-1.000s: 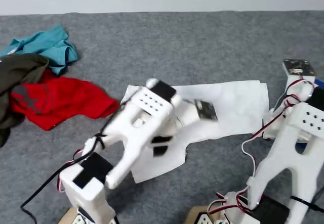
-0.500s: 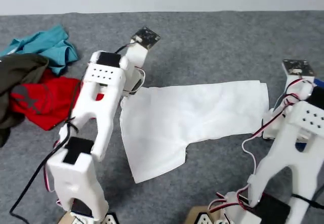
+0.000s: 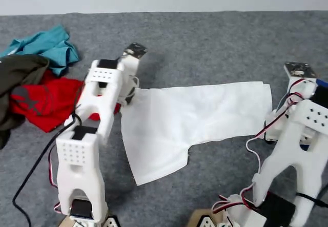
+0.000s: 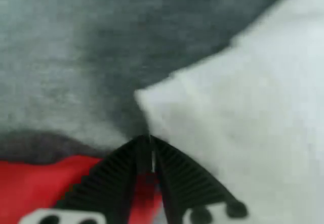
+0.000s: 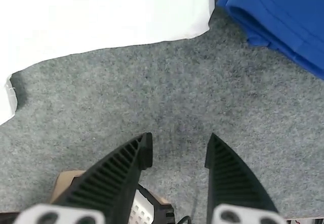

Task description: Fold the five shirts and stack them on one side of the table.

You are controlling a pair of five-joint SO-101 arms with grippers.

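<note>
A white shirt (image 3: 200,117) lies spread flat in the middle of the grey table (image 3: 215,42). At its far left corner sits my left gripper (image 3: 126,96). In the left wrist view the left gripper (image 4: 150,142) is shut, its tips at the white shirt's edge just below that corner. A red shirt (image 3: 51,101), a teal shirt (image 3: 43,45) and a dark olive shirt (image 3: 15,73) are crumpled at the left. My right gripper (image 5: 178,142) hangs open over bare table, between the white shirt (image 5: 101,11) and a blue shirt (image 5: 278,16).
The red shirt (image 4: 30,186) lies right beside my left gripper. The right arm (image 3: 302,135) stands at the white shirt's right edge, with a sliver of the blue shirt (image 3: 322,83) behind it. The far side of the table is bare carpet.
The left arm swung from over the shirt's middle to its far left corner, then drew back and lower there. The right arm has barely shifted.
</note>
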